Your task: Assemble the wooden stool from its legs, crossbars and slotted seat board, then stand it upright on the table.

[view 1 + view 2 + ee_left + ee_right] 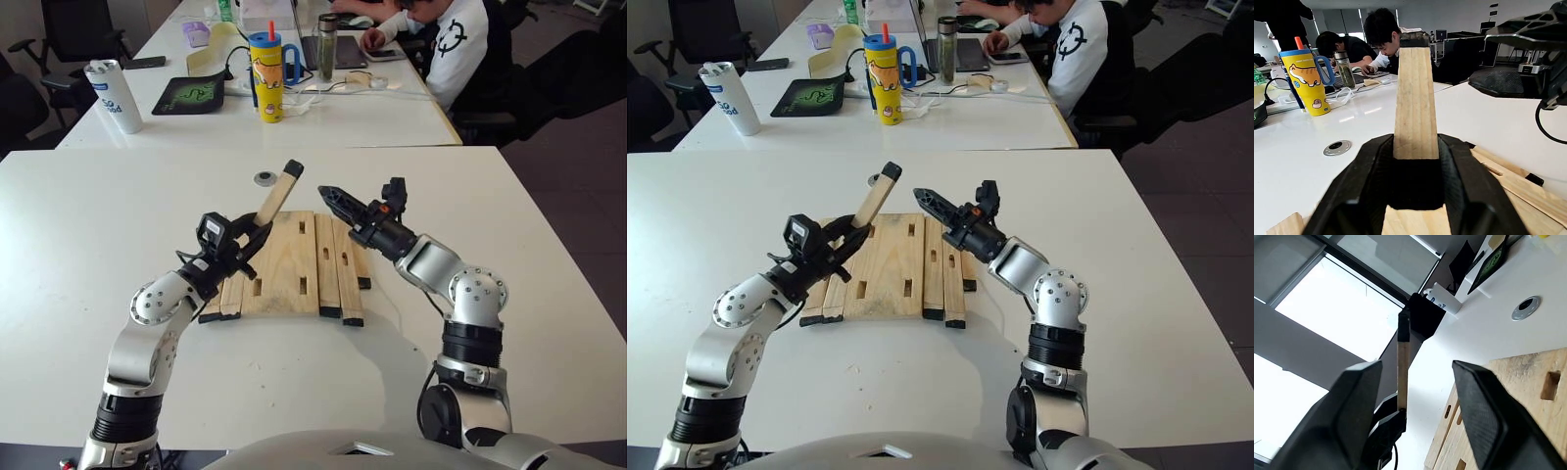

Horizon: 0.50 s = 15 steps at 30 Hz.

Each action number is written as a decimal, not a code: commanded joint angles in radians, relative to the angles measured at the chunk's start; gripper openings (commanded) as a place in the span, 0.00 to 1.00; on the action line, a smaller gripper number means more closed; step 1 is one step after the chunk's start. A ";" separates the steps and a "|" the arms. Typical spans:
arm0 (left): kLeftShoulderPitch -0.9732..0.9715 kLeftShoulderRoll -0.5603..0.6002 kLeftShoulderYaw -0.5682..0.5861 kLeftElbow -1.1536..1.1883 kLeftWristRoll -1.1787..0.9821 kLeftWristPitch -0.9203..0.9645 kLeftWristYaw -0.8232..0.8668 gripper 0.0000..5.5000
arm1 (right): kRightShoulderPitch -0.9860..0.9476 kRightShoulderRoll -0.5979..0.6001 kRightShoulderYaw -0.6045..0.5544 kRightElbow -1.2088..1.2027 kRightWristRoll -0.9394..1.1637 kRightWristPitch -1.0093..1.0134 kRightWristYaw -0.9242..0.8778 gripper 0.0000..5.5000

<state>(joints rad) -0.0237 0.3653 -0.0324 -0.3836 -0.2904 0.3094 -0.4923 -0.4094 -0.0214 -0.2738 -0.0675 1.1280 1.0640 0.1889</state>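
Note:
The slotted seat board lies flat at the table's middle. Wooden bars with black ends lie along its right side, and more wooden pieces lie along its left. My left gripper is shut on a wooden leg by its lower end; the leg tilts up and away over the board's far left corner. In the left wrist view the leg rises between the black fingers. My right gripper hovers open over the board's far edge, just right of the leg and apart from it.
A metal grommet sits in the table behind the board. The table beyond holds a yellow cup, a white tumbler, a mouse pad and cables, with a person seated there. White table surface lies open to both sides.

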 commanded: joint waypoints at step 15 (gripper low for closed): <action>0.008 -0.006 -0.120 -0.009 0.061 -0.020 -0.021 0.27 | -0.046 0.015 0.007 0.013 0.067 -0.021 -0.023 0.31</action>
<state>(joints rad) -0.0051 0.3582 -0.1500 -0.3998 -0.2381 0.2939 -0.5111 -0.4432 -0.0115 -0.2695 -0.0571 1.1853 1.0480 0.1789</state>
